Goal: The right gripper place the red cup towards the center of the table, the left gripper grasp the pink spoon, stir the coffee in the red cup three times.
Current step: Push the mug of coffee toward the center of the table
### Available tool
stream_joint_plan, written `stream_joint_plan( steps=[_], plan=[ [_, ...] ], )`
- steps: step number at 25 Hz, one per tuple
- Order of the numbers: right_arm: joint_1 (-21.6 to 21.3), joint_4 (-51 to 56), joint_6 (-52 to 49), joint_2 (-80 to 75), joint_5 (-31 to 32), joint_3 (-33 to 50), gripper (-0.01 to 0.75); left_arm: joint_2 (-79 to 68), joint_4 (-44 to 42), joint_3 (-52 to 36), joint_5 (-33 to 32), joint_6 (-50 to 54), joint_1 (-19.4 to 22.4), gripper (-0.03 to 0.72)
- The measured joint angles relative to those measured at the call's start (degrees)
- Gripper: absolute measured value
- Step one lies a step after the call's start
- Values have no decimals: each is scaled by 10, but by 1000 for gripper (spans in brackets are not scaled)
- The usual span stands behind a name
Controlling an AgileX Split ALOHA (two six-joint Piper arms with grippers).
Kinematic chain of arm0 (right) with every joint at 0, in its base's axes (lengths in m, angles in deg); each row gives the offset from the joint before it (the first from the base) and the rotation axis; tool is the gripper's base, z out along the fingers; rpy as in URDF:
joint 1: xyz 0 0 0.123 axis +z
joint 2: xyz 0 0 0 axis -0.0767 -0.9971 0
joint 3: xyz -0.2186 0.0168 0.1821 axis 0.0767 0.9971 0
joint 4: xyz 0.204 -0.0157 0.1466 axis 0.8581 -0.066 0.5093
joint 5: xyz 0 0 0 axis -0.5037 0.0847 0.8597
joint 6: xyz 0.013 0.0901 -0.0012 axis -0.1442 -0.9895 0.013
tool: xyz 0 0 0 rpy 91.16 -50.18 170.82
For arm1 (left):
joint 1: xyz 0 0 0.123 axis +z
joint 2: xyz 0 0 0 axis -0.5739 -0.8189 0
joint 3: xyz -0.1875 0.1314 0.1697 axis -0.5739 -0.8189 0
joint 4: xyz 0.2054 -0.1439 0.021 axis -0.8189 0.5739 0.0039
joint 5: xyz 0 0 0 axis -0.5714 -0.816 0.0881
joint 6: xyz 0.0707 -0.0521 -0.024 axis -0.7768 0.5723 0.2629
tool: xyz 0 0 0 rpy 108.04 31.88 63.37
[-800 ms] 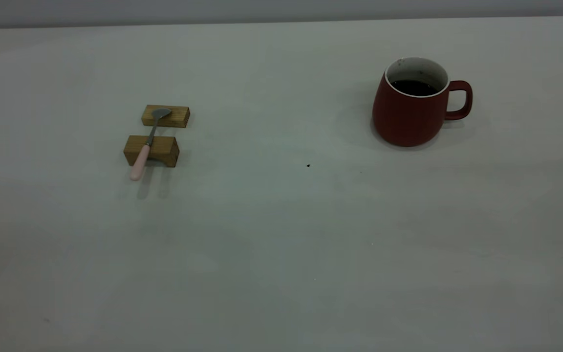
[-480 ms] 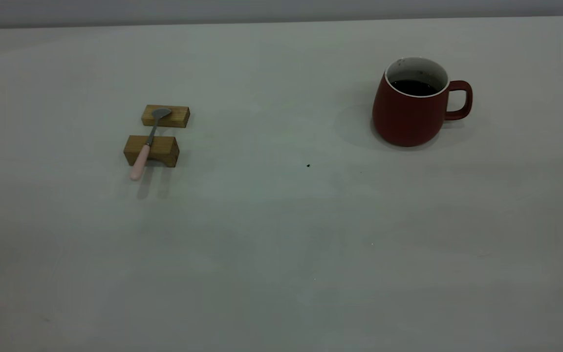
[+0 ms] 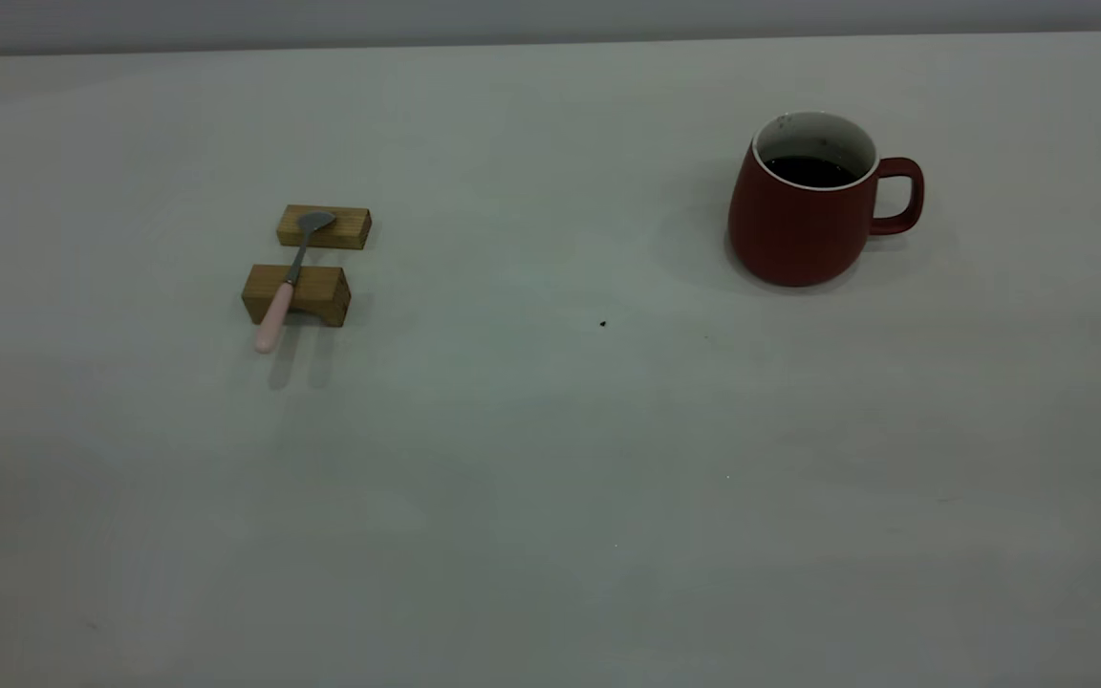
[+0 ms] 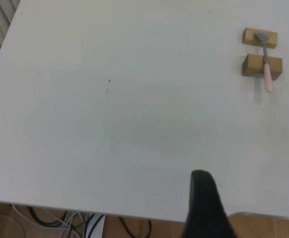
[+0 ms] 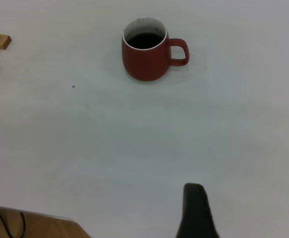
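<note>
None of the steps is done: red cup (image 3: pixel 804 210) with coffee (image 3: pixel 809 171) stands far right on the worktop (image 3: pixel 550 459), pink spoon (image 3: pixel 275 317) rests across two wooden blocks (image 3: pixel 296 292); each end effector's state I cannot tell.

Two tan rectangular wooden blocks (image 3: pixel 307 266) sit just apart from each other, one behind the other — and off past my table edge, dark and white cables (image 4: pixel 75 225) trail over a brown floor.

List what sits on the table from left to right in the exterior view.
pink spoon laid across two wooden blocks → small dark speck → red cup holding coffee, its handle farthest right.
</note>
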Motion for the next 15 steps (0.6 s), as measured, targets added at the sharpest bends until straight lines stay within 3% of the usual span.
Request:
stream_joint_plan(
  steps=[15],
  plan=[
    [0, 14, -4, 0, -1, 0, 584, 0, 0, 0, 0, 0, 0, 548]
  ],
)
